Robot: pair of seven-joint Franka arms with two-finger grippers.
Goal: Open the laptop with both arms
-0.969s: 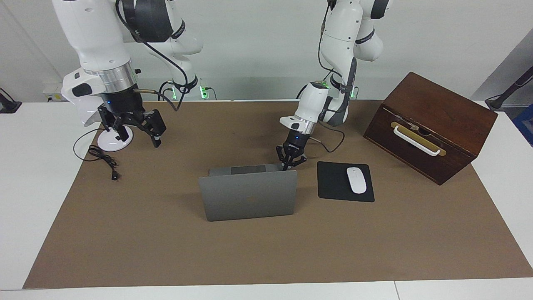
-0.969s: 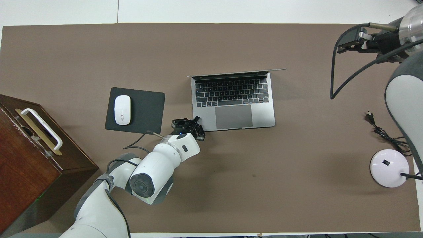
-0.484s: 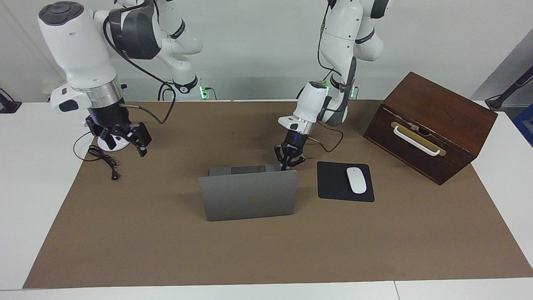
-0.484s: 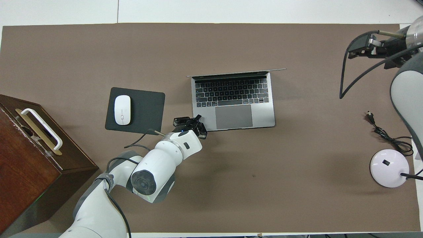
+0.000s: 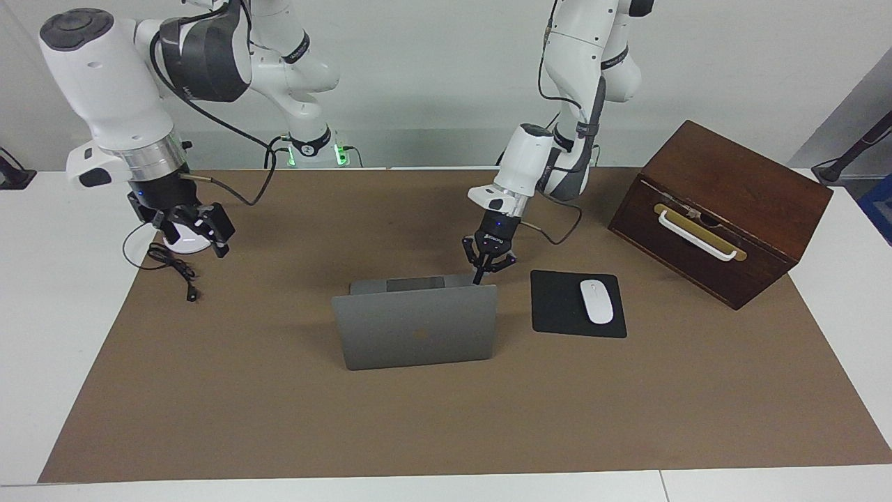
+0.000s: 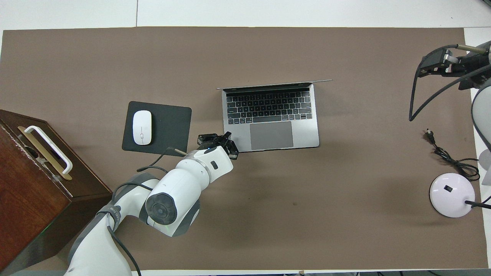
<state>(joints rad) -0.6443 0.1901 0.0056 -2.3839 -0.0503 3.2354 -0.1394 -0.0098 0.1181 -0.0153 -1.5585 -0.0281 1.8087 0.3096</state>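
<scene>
Hanging over the near corner of the laptop's [image 5: 417, 328] base, at the centre of the facing view, the left claw [image 5: 490, 263] points down with its fingers closed together; whether a fingertip touches the metal, I cannot tell. In the overhead view this same left claw [image 6: 218, 142] sits at the lower left corner of the laptop [image 6: 271, 117], beside the trackpad. The laptop stands open in the middle of the brown mat [image 5: 279, 404], its lid upright with the dark logo facing the camera across the worktop [image 5: 42, 335], and its keyboard toward the robots. Just beside it, toward the left arm's end, lies the black mouse pad [image 5: 561, 307] with the white mouse [image 5: 596, 301] on it, and further to the right edge of the facing view stands the wooden box [image 5: 725, 209] with a white handle. At the upper left of the facing view the right claw [image 5: 182, 224] hangs released and empty in front of the white lamp base [image 6: 452, 194], near a black cable [image 5: 173, 268].
</scene>
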